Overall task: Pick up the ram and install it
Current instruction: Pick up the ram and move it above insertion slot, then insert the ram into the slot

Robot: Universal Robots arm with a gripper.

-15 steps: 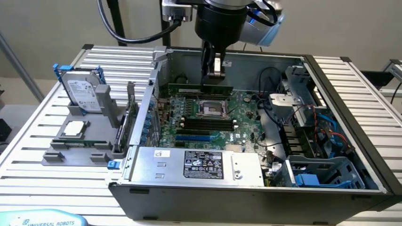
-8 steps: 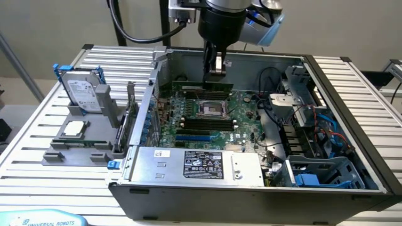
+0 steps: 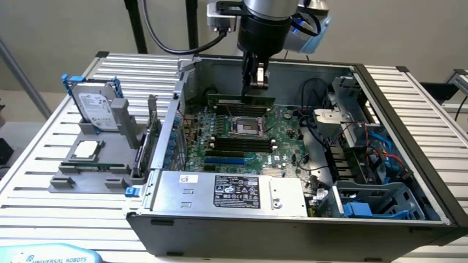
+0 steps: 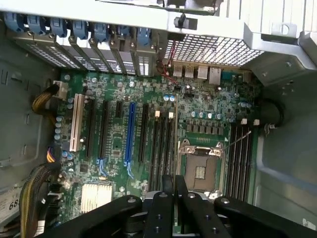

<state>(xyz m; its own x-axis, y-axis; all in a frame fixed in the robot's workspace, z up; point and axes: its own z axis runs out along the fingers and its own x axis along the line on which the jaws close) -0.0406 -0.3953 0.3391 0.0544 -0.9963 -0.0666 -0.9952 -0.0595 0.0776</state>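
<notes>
Ram (image 3: 227,99): picked up, clamped between the gripper (image 3: 257,92) fingers, standing on edge over the slots beyond the socket (image 3: 247,127). We judge seating unfinished; we cannot tell whether it is latched.

The arm (image 3: 264,6) is a grey metal tube ending in a fat black wrist, with what looks like a pale blue cap at its side. A thick black cable (image 3: 155,33) loops off it. The gripper (image 3: 256,83) is black, its linkage bars (image 4: 161,214) studded with round screws.
</notes>
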